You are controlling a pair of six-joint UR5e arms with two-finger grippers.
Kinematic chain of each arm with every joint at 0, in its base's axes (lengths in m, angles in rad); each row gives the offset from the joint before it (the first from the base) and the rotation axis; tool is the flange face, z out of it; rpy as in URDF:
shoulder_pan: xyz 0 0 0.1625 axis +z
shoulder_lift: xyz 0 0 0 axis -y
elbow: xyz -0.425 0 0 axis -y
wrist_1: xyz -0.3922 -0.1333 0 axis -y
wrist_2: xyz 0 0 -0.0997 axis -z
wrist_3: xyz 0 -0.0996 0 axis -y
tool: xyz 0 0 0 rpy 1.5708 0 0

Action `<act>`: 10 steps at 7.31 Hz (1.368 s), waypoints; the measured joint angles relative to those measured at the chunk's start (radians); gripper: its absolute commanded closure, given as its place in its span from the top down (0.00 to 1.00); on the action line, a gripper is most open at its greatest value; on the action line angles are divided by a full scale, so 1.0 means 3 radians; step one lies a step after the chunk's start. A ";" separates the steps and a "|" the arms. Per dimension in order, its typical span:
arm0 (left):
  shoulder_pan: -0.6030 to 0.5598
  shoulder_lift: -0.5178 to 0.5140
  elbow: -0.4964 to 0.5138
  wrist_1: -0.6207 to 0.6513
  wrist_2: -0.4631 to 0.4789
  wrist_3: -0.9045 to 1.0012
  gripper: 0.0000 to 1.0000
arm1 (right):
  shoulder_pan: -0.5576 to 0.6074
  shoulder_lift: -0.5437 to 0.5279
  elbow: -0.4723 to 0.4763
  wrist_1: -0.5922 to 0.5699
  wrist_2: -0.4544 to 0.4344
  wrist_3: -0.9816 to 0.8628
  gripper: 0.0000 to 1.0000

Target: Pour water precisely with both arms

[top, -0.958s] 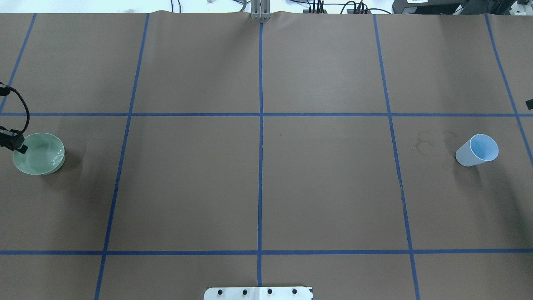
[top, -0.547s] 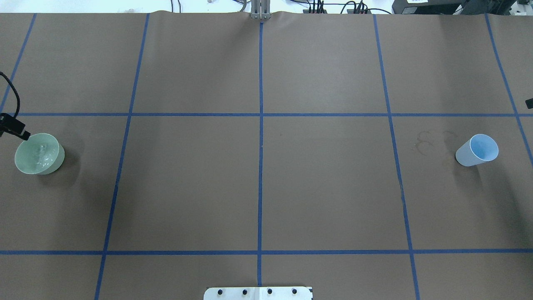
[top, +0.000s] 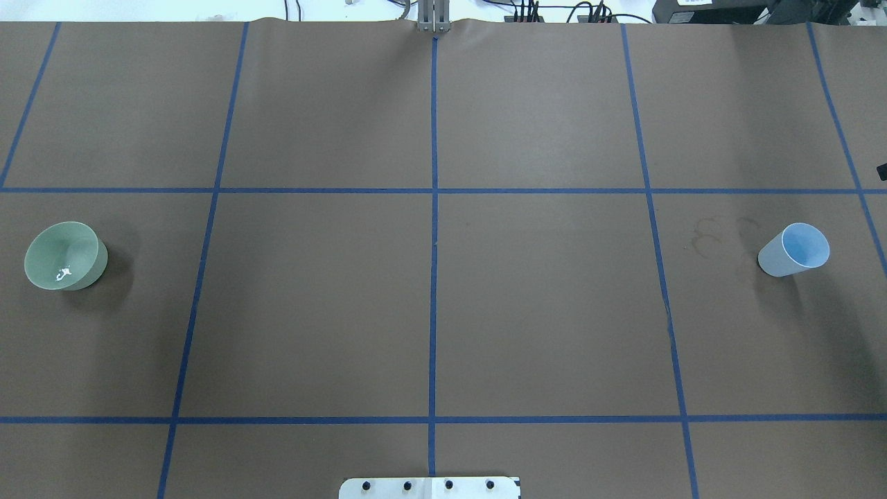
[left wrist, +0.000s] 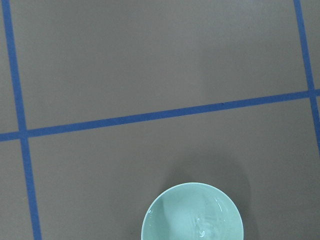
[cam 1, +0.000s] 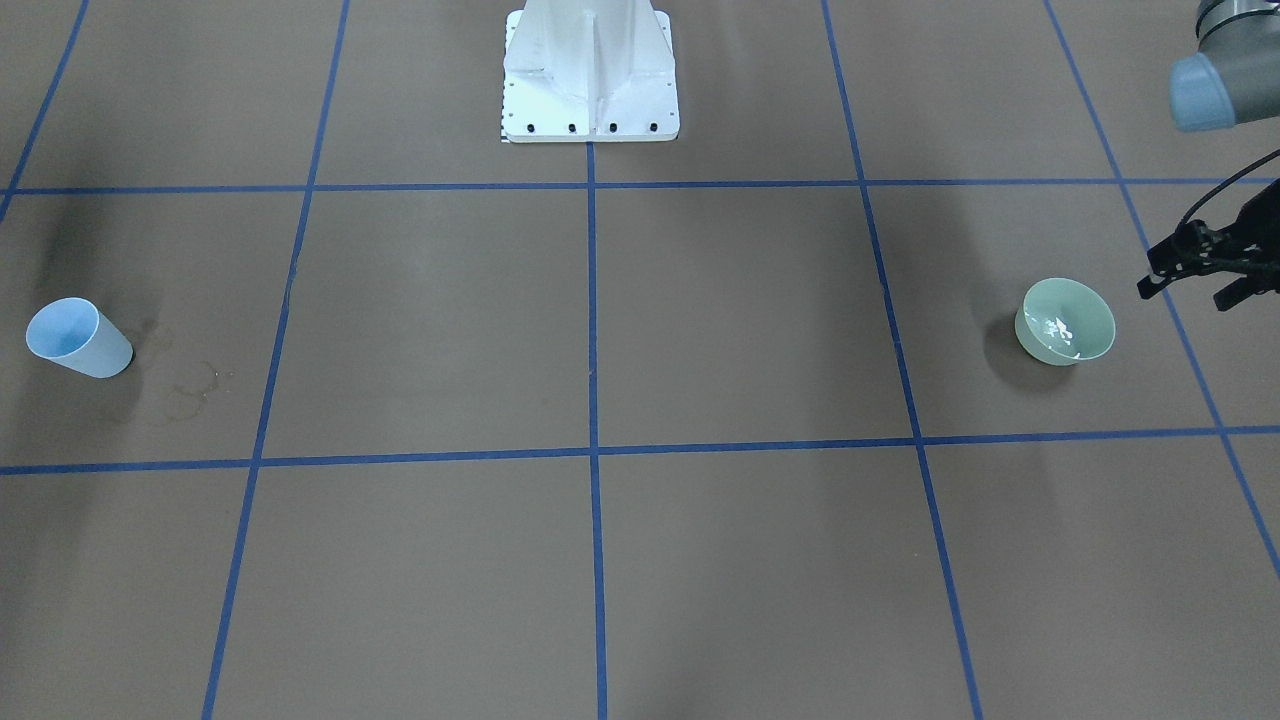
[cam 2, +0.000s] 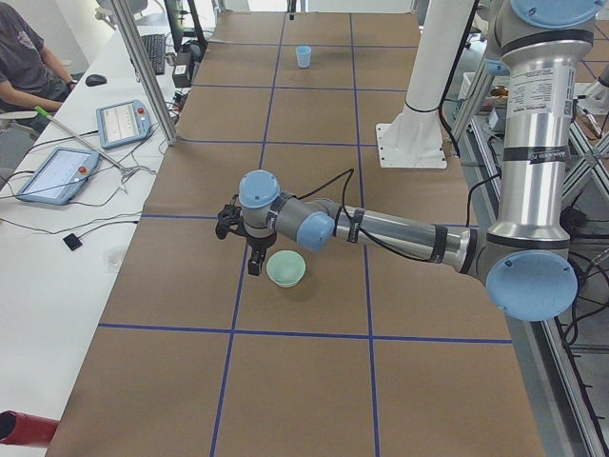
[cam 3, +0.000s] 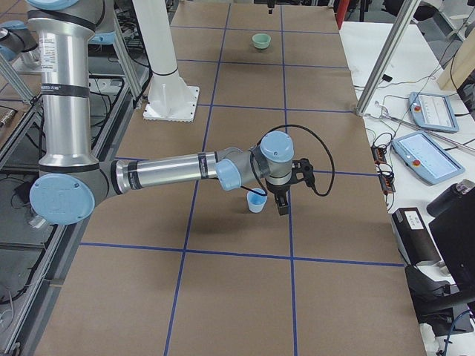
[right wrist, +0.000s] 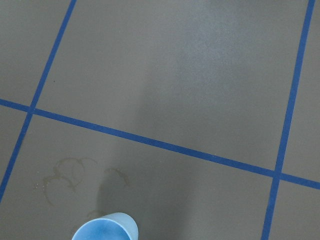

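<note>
A pale green bowl [top: 66,255] stands upright at the table's left end. It also shows in the front view [cam 1: 1065,320] and the left wrist view [left wrist: 192,212]. The water [top: 64,272] shows as white glints in the bowl's bottom [left wrist: 205,225]. My left gripper [cam 1: 1185,293] is open and empty, a short way outside the bowl, apart from it [cam 2: 238,249]. A light blue cup [top: 794,249] stands upright at the right end [cam 1: 78,338]. My right gripper [cam 3: 279,200] is close beside the cup [cam 3: 256,201]; I cannot tell whether it is open or shut.
A white pedestal [cam 1: 590,80] stands at the middle of the robot's side. Faint dried ring stains [top: 707,235] lie just inboard of the cup. Blue tape lines grid the brown table. Tablets [cam 2: 119,119] and a seated person [cam 2: 24,57] are past the far edge.
My left gripper was at the bowl's left rim, then drew away to the left and out of the overhead view. The bowl settled flat; its water rippled. The cup has not moved.
</note>
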 measured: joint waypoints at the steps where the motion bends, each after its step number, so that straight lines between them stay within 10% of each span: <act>1: -0.0128 -0.0001 0.0004 0.0202 0.0010 0.0302 0.99 | -0.0012 0.0126 -0.0004 -0.0333 -0.0033 -0.0111 1.00; 4: -0.0279 -0.0027 0.0105 0.0570 0.0027 0.0665 0.99 | 0.0035 0.0291 -0.0026 -0.0993 -0.0248 -0.0780 1.00; 10: -0.0352 0.0179 -0.0212 0.1019 -0.0007 0.0685 0.99 | 0.0058 -0.0039 -0.0050 -0.0996 -0.0264 -0.0849 1.00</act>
